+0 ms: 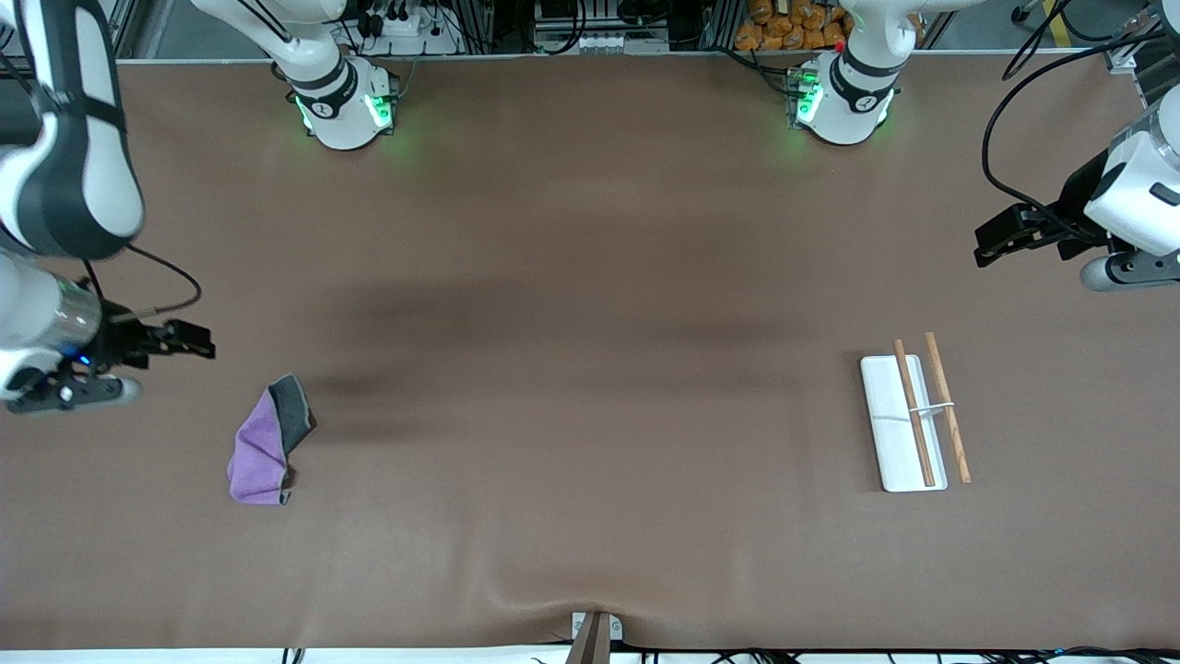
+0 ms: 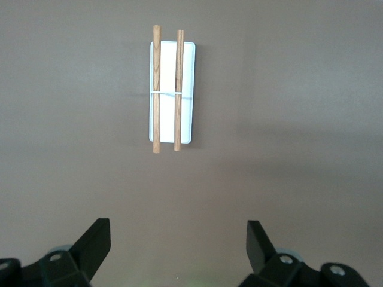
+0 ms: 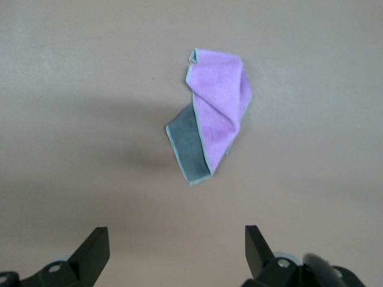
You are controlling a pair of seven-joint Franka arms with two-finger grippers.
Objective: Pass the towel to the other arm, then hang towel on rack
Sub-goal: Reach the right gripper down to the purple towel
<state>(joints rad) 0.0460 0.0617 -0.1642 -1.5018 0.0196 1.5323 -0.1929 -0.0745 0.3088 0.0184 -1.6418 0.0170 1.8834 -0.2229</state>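
- no brand, label or writing can be read on any of the things in view.
- the towel (image 1: 267, 444) lies crumpled on the bench (image 1: 590, 415) toward the right arm's end; it is purple on one face with a grey flap folded over at the end farther from the front camera. nothing touches it.
- the rack (image 1: 908, 426) sits toward the left arm's end of the bench, well apart from the towel: a white tray-like base with two thin brown wooden rods running lengthwise, joined by a thin metal crosspiece near their middle. one rod runs over the base, the other along its edge on the side of the left arm's end.
- the right gripper (image 1: 189, 343) hangs in the air over bare bench just beside the towel, its jaws spread wide and holding nothing; the right wrist view shows the towel (image 3: 212, 113) lying between and ahead of the two fingertips.
- the left gripper (image 1: 991, 244) hangs over bare bench near the rack, jaws spread wide and empty; the left wrist view shows the rack (image 2: 170, 89) ahead of it.
- the brown bench cover has a shallow wrinkle at the edge nearest the front camera; both arm bases glow green at the bench's top edge.
- nothing stands between either gripper and the thing in front of it.
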